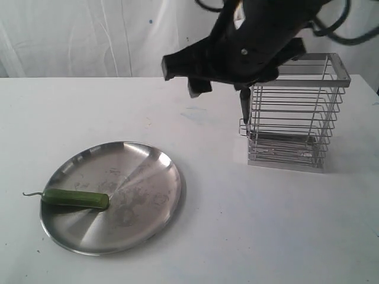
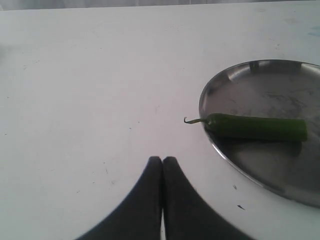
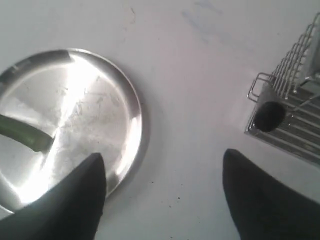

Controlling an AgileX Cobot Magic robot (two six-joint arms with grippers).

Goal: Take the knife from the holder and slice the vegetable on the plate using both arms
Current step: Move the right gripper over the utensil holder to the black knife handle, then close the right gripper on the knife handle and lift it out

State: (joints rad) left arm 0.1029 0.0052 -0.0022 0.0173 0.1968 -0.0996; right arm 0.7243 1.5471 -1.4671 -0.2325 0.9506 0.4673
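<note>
Knife [image 3: 270, 116] in holder [image 1: 284, 139] loop; right gripper [image 3: 162, 157] spread wide, left gripper [image 2: 162, 160] closed, empty.

Staged lab; white table [image 1: 237, 225], white curtain [image 1: 89, 35]

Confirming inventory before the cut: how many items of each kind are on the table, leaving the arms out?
Plate: 1
Green pepper: 1
Wire holder: 1
Knife: 1
Total: 4
</note>
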